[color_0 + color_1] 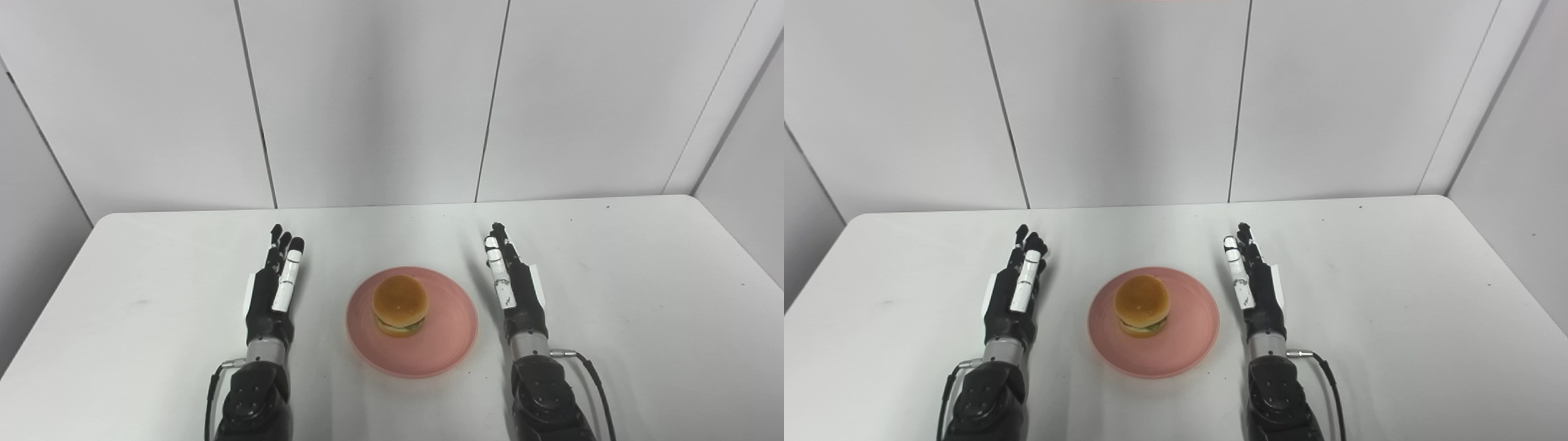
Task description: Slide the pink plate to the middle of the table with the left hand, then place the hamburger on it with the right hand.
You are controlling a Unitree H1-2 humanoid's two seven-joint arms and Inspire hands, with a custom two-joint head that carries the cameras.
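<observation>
The hamburger point(400, 304) sits upright on the pink plate point(450, 343), which lies near the middle of the table point(643, 275), so both steps look done. The left hand point(274, 293) and right hand point(513, 286) flank the plate, well apart from it, fingers stretched out straight and holding nothing. What remains is probably only to keep the hands clear (a stray brush could nudge the plate). Bare table lies all round, with every edge far from the plate.
</observation>
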